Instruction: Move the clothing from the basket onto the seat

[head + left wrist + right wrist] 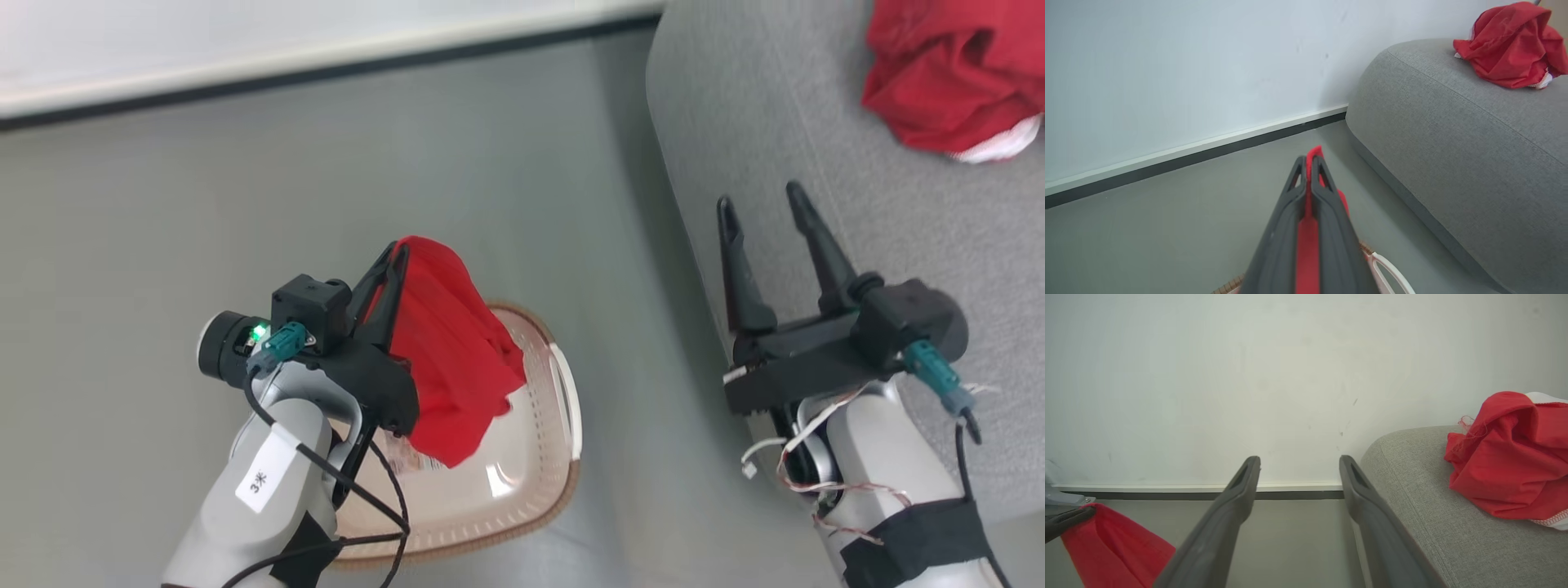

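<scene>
1. The left gripper (397,247) has its jaws pressed together on a red garment (453,351), with cloth pinched between them
2. In the left wrist view a strip of the garment (1307,241) runs down between the fingers of the left gripper (1309,160), and a tuft pokes out past the tips
3. The garment hangs lifted over the basket (563,490), drooping from the fingers; whether its lowest fold touches the basket I cannot tell
4. The basket stands on the grey floor (163,204) near the sofa (898,204); its white handle and a bit of brown rim (1388,269) show at the bottom of the left wrist view
5. The right gripper (759,200) has its jaws wide apart and holds nothing; it hovers over the sofa's near edge, fingers pointing toward the wall (245,33)
6. A heap (947,73) of red clothing with white trim lies on top of the sofa, well apart from both grippers
7. In the right wrist view the right gripper (1299,465) frames the skirting (1290,494), with the garment (1114,547) at lower left and the heap (1506,461) on the sofa (1433,522) at right
</scene>
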Robot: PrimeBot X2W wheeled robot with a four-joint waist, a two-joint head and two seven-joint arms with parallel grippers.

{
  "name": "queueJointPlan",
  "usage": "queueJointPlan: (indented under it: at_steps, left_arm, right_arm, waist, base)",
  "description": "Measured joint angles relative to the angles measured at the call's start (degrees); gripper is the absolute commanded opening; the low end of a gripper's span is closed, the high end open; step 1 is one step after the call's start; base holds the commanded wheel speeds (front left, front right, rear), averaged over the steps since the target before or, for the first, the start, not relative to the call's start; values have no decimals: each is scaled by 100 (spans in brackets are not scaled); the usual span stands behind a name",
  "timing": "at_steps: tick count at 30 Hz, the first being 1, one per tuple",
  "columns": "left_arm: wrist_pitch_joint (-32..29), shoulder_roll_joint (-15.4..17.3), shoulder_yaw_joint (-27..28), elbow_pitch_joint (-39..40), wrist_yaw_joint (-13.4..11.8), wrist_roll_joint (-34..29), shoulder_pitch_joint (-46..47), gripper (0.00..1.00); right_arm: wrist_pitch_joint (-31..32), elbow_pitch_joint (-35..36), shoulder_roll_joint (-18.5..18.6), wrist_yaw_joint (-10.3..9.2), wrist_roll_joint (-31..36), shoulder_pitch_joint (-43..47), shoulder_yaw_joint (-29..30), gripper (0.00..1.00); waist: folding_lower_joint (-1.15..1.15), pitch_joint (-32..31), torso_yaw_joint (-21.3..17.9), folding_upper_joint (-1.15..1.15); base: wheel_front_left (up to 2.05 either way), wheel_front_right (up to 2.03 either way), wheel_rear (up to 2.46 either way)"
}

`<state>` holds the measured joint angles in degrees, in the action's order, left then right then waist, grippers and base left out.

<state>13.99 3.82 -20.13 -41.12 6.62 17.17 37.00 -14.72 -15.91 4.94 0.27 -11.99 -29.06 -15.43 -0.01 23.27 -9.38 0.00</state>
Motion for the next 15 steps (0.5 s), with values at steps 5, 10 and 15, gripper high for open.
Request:
queueJointPlan:
  at_steps: [5, 10, 15]
  left_arm:
    - [30, -4, 7, 281, 2, 51, -96, 0]
    - [30, 3, 2, 456, 45, 94, -131, 0]
    - [30, 23, -4, 556, 46, 146, -233, 0]
  right_arm:
    - [0, -188, -22, 76, -2, 135, -63, 100]
    - [0, -419, -31, 152, -11, 297, -134, 100]
    - [1, -602, -44, 238, -18, 443, -211, 100]
  waist:
    - [0, -431, 84, 0]
    - [0, -865, 160, 0]
    - [-1, -1297, 231, 0]
  base:
    - [0, 0, 0]
    - [0, 0, 0]
    - [0, 0, 0]
